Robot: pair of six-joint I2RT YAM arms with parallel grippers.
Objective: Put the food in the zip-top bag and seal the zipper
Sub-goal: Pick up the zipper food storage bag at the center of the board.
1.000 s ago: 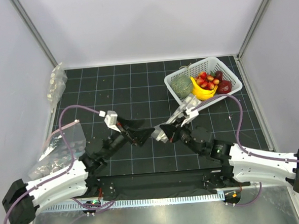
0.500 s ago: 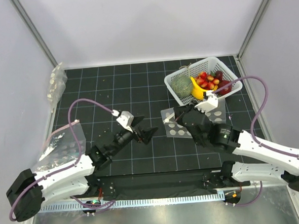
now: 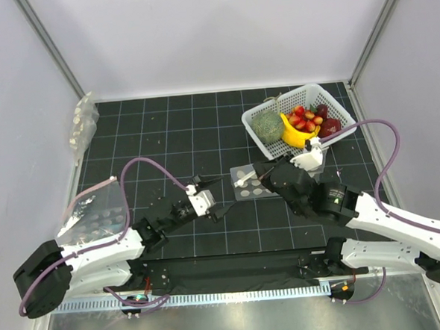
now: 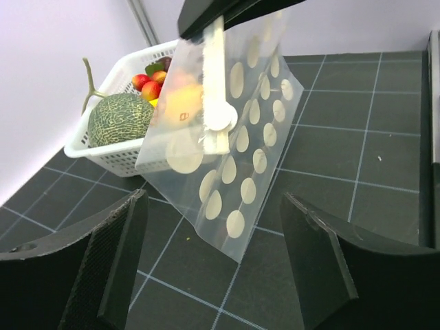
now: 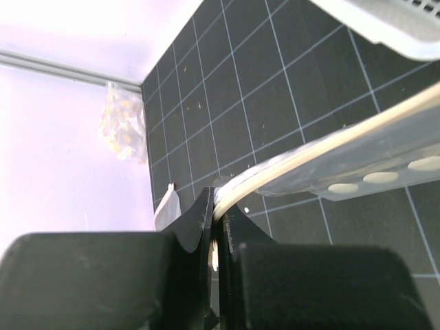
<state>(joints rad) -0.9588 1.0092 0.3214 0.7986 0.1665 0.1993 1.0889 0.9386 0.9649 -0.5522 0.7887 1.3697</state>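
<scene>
- Hanging at a slant from one edge, the zip-top bag (image 3: 251, 184) is mid-table, just in front of the white basket (image 3: 334, 102), with its dotted face turned toward the left arm. Whether its lower corner touches the gridded mat (image 3: 173, 130) I cannot tell.
- Its thick pale edge, apparently the zipper (image 5: 323, 148), runs straight out of the right gripper (image 5: 214, 206), whose jaws are pinched tight on that rim.
- The food (image 3: 305, 119), a cluster of red fruits, lies in the basket beside the banana (image 3: 297, 138) and a netted green melon (image 3: 265, 125). None of it is in the bag.
- The left gripper (image 4: 214, 206) faces the bag with its fingers spread wide, holding nothing and clear of the plastic.
- The step in hand, as I judge it, is opening the mouth. The left fingers should take only one wall of the rim, beside the right grip rather than over it. They should then draw away gently so the layers part.
- Grabbing both layers would leave the mouth closed. A hard pull could strip the film from the right jaws.
</scene>
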